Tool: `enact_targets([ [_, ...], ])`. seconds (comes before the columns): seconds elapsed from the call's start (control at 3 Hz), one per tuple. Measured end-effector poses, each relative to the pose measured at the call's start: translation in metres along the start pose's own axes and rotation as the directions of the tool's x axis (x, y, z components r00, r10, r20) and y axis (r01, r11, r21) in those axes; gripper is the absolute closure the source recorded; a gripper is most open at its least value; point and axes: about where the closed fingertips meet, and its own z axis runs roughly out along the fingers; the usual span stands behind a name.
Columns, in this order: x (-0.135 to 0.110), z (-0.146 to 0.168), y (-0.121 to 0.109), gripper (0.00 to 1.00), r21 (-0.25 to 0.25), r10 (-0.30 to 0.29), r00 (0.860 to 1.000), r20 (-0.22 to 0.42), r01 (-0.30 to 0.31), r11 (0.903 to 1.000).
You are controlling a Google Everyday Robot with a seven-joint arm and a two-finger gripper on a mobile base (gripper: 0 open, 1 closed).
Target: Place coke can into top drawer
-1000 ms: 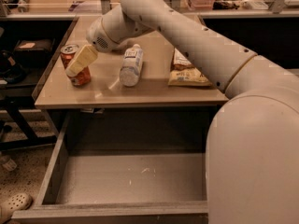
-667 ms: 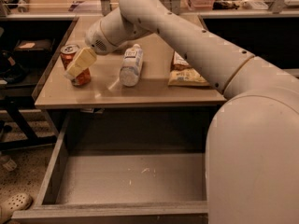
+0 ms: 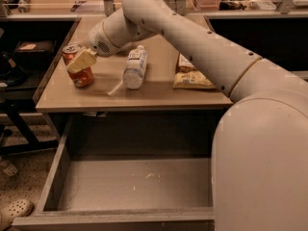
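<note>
Coke can [image 3: 83, 77], with the claw [image 3: 78, 63] closing on it at the table's [image 3: 159, 93] left side, stands near-upright, top leaning left.

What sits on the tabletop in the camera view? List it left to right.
coke can, with the gripper against its front → white bottle, lying on its side → snack bag

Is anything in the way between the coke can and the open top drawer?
Nothing visible. The claw is at the coke can on the left of the table; the top drawer stands open below the front edge. The bottle lies to the can's right.
</note>
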Motion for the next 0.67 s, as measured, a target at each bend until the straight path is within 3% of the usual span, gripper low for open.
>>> enact_targets([
  [0.67,0.0,0.0001,0.0,0.88,0.0,0.0,1.0,0.0,0.0,1.0],
])
